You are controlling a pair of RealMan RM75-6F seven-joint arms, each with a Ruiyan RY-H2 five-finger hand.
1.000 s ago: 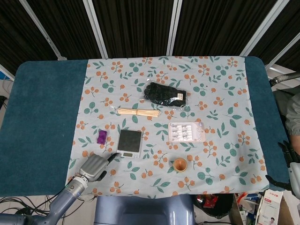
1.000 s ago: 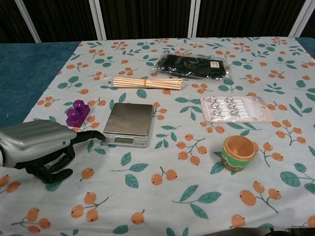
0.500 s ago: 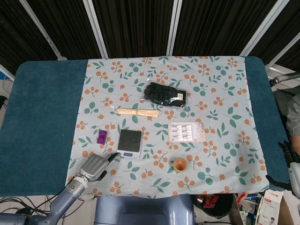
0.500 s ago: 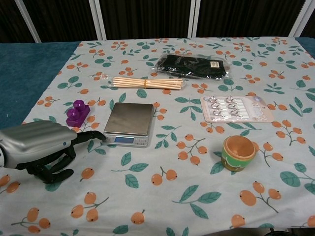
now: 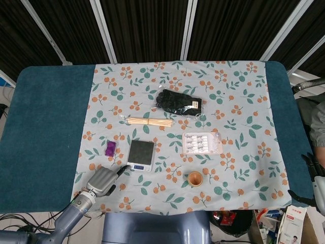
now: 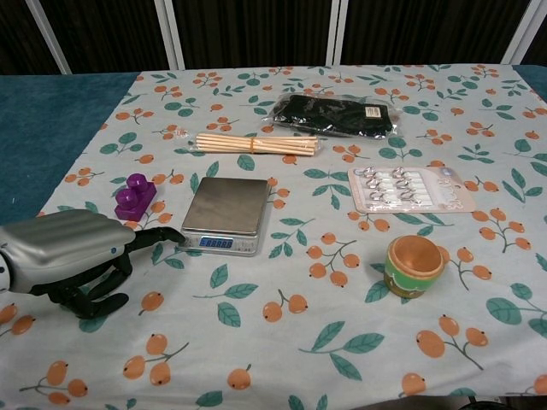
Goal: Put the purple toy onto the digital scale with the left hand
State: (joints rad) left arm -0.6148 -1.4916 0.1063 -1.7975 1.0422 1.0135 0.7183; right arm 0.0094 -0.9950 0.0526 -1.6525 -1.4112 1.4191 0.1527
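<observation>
The purple toy [image 5: 110, 148] [image 6: 134, 196], a small two-stud block, lies on the floral cloth just left of the digital scale [image 5: 140, 155] [image 6: 224, 214]. The scale's steel platform is bare and its front display glows blue with digits. My left hand [image 5: 103, 181] [image 6: 70, 260] rests at the near-left of the cloth with its fingers curled under and nothing in them. One dark fingertip [image 6: 173, 237] reaches to the scale's front-left corner. My right hand [image 5: 316, 184] hangs off the table's right edge, half cut off, its dark fingers apart.
A bundle of wooden sticks [image 6: 256, 143] lies behind the scale, with a black packet [image 6: 339, 116] further back. A blister card [image 6: 408, 190] and a small orange-and-green cup [image 6: 414, 266] sit to the right. Teal table [image 5: 45, 132] borders the cloth.
The scale's display has lit up blue and now shows digits. My left hand has barely moved; the purple toy lies where it was.
</observation>
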